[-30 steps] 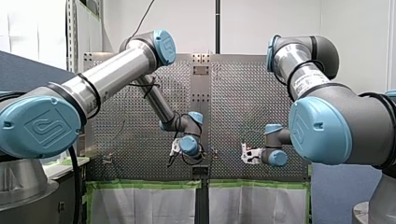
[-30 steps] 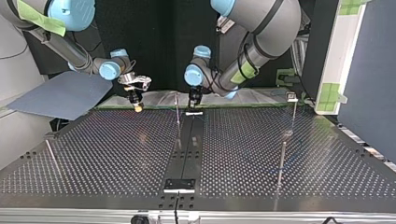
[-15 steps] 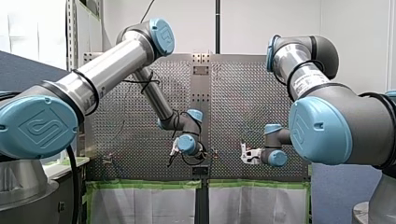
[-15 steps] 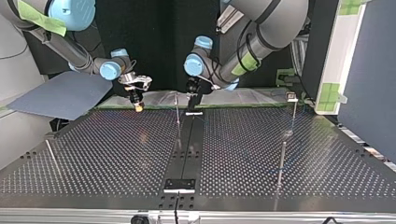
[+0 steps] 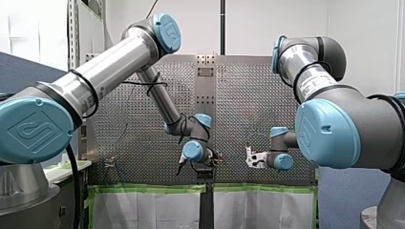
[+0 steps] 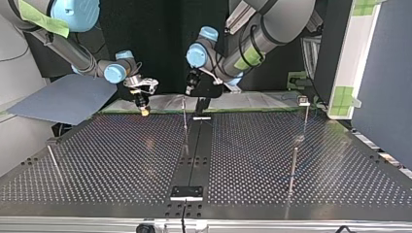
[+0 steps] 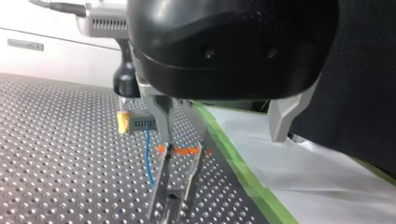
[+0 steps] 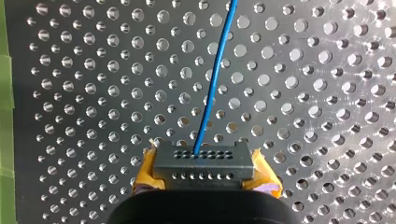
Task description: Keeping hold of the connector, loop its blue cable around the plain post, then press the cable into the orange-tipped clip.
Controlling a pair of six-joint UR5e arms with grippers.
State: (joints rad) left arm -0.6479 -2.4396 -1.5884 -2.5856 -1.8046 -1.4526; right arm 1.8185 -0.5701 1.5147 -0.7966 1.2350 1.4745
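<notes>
Nearest in the left wrist view, my left gripper (image 7: 223,139) hangs with its 2 metal fingers spread apart, gripping nothing. Just past 1 fingertip stands the orange-tipped clip (image 7: 180,151), 2 thin metal prongs rising from the perforated table (image 7: 56,154). The blue cable (image 7: 149,161) shows just beside those prongs and leads away to the connector (image 7: 141,122). My right gripper (image 8: 204,178) is clamped on that connector between yellow pads (image 8: 264,176), low over the table, farther off than the clip.
</notes>
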